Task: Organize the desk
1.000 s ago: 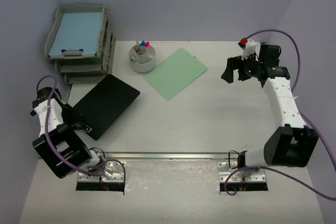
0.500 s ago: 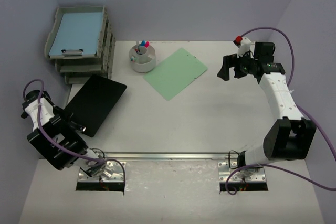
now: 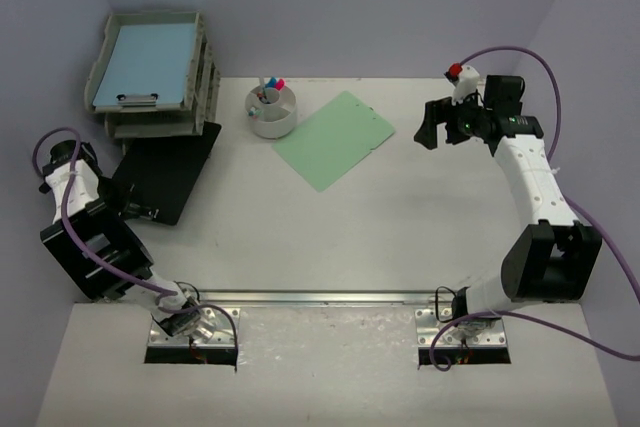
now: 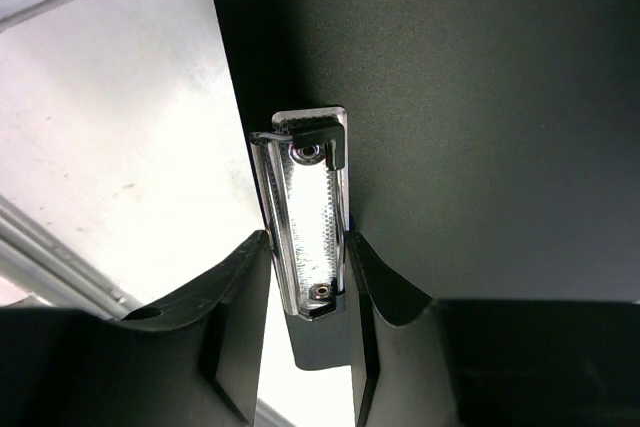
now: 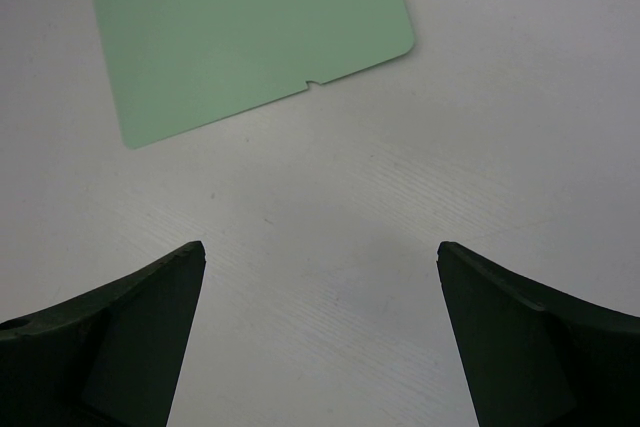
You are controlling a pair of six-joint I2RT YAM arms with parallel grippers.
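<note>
The white desk (image 3: 400, 237) has a metal rail (image 3: 320, 297) along its near edge. My left gripper (image 3: 128, 209) is shut on the metal clip (image 4: 308, 227) of a black clipboard (image 3: 165, 172), whose far end reaches the grey stacked trays (image 3: 155, 77) at the far left. In the left wrist view the clip sits between my fingers (image 4: 240, 297). A green clipboard (image 3: 335, 139) lies flat at the middle back and shows in the right wrist view (image 5: 250, 37). My right gripper (image 3: 432, 132) is open and empty, above the desk to the right of the green clipboard.
A light blue clipboard (image 3: 145, 62) lies in the top tray. A white round pen holder (image 3: 272, 110) with coloured pens stands between the trays and the green clipboard. Purple walls close in the back and sides.
My left arm has swung left and back, carrying the black clipboard toward the stacked trays. My right gripper has shifted slightly left and back, still open.
</note>
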